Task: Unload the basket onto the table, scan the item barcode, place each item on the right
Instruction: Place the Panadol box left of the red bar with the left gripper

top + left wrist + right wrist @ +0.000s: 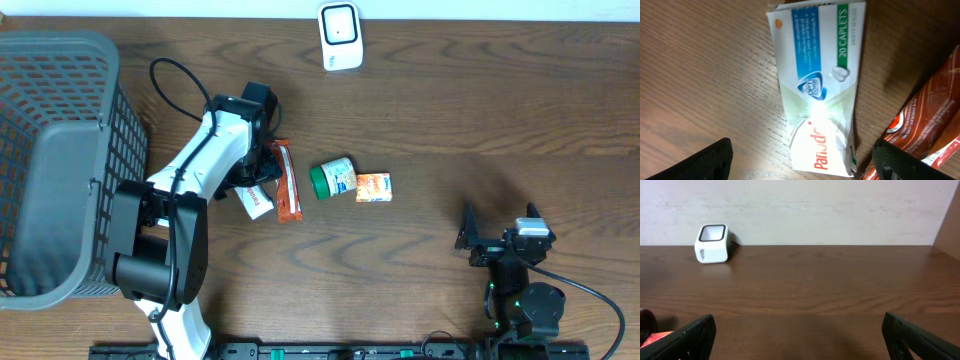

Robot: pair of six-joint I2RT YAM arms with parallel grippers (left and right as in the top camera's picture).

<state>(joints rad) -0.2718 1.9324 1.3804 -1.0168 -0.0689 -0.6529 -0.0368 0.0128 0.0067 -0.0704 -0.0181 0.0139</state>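
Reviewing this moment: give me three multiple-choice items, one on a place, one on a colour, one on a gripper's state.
1. Where does the scanner stand?
A. Near the far edge of the table, apart from the items
B. Inside the basket
C. Between the right gripper's fingers

2. What colour is the lid of the jar?
A. Red
B. Green
C. Blue

3. How is the left gripper placed at the caplet box?
A. Shut on it, box lifted
B. Open, box lying flat on the wood between the fingers
C. Shut and empty, off to one side

Answers:
1 A: the overhead view shows it alone at the top of the table.
2 B: the lid end of the jar is green.
3 B: the left wrist view shows both fingers wide of the box.
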